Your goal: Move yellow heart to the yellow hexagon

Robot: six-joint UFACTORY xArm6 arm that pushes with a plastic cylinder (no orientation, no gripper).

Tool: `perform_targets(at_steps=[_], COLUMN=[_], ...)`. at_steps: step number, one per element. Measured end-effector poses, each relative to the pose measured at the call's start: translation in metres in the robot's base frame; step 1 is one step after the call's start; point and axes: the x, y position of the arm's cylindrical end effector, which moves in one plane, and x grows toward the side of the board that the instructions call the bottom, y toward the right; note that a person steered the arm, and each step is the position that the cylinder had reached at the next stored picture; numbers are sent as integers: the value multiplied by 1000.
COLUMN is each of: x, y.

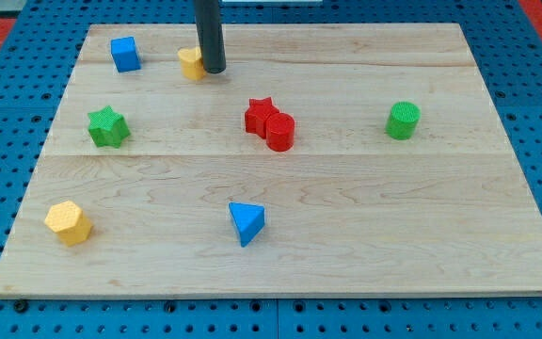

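The yellow heart [191, 63] lies near the view's top, left of centre, partly hidden by my rod. My tip [214, 71] rests on the board right against the heart's right side. The yellow hexagon [68, 222] lies far away at the view's lower left, near the board's left edge.
A blue cube [125, 54] sits left of the heart. A green star [108, 127] lies between the heart and the hexagon. A red star [261, 114] touches a red cylinder [280, 132] at centre. A blue triangle [247, 222] is lower centre, a green cylinder [404, 121] right.
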Motion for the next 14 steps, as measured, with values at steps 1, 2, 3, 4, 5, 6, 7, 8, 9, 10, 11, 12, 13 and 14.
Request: perform_targets(at_steps=[1, 2, 3, 4, 5, 6, 7, 8, 9, 10, 11, 12, 13, 14], x=[-12, -22, -37, -10, 25, 72, 110, 87, 89, 138, 177, 191, 193, 193], y=[4, 6, -8, -48, -53, -52, -54, -54, -82, -92, -92, -92, -92, -92])
